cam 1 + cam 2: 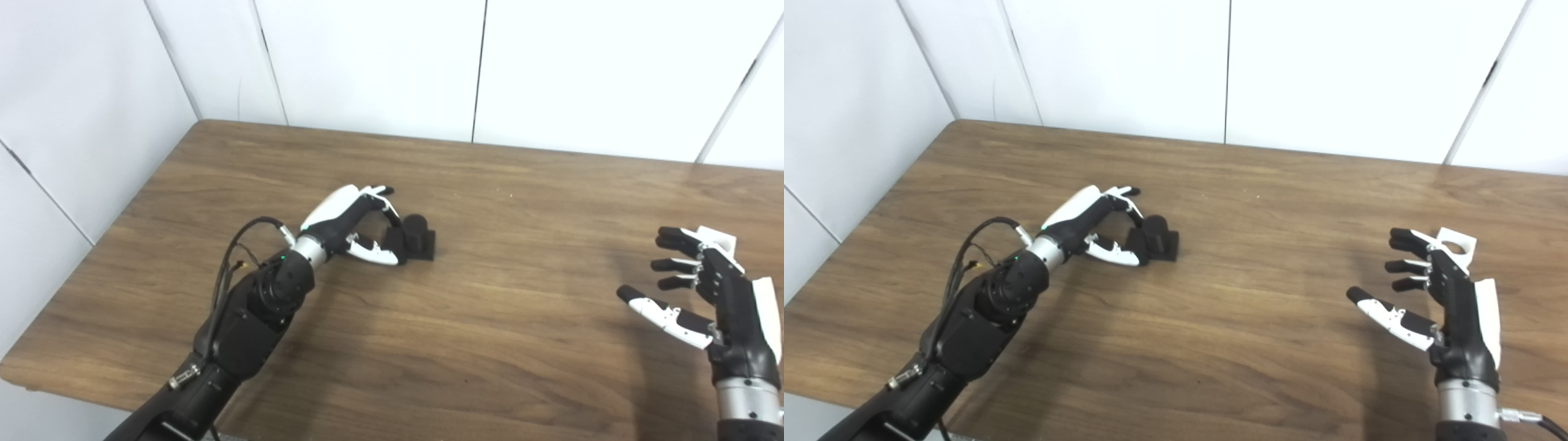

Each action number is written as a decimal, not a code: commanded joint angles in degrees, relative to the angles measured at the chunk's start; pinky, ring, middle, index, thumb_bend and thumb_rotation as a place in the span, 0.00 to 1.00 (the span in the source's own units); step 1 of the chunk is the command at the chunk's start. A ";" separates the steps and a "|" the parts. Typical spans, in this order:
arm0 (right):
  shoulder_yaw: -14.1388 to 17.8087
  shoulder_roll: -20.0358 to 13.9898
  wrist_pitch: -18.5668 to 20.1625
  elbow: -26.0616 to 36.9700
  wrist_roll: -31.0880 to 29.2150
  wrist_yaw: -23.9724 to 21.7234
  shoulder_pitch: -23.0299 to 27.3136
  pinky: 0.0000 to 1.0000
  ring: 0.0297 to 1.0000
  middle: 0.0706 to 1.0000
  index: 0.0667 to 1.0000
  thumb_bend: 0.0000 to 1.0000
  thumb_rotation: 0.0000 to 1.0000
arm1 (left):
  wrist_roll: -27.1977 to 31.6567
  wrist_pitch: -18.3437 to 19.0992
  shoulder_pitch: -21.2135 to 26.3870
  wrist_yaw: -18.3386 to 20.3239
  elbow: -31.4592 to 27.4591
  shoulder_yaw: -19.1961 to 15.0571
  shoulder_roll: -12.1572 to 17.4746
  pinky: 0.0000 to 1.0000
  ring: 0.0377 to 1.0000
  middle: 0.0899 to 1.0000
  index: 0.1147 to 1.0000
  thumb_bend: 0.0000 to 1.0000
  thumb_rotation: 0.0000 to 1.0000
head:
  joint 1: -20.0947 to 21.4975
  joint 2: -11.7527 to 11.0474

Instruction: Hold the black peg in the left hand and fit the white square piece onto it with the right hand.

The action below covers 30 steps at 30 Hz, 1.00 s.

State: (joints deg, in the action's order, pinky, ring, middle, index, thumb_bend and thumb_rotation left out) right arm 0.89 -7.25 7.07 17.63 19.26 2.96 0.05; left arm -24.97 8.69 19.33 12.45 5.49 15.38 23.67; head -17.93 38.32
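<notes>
Two hands are out over my wooden table [490, 343]. My left hand [352, 223] curls around the black peg [416, 236] at mid-table, fingers and thumb apart, contact unclear. My right hand [1439, 300] hangs spread and empty, the white square piece [1458, 242] just behind its fingertips. Only the right eye view shows that piece's round hole.

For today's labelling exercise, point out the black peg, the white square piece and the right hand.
black peg [417, 229], left eye view, on its round upright post.
white square piece [1458, 244], right eye view, on its top face beside the hole.
right hand [1448, 303], right eye view, on the palm.
</notes>
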 commanded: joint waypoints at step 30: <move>-0.41 -0.57 -5.37 -1.29 1.74 2.12 2.18 0.52 0.61 0.72 0.72 0.59 0.07 | -6.68 -6.31 -2.69 5.79 -6.44 11.60 -7.05 1.00 1.00 0.97 0.43 0.52 0.09 | 4.20 1.58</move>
State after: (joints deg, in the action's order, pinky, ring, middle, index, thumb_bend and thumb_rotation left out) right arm 0.52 -7.32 4.35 15.28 20.62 4.20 0.47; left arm -30.10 3.16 17.04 17.60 -2.09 25.34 16.62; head -13.71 39.81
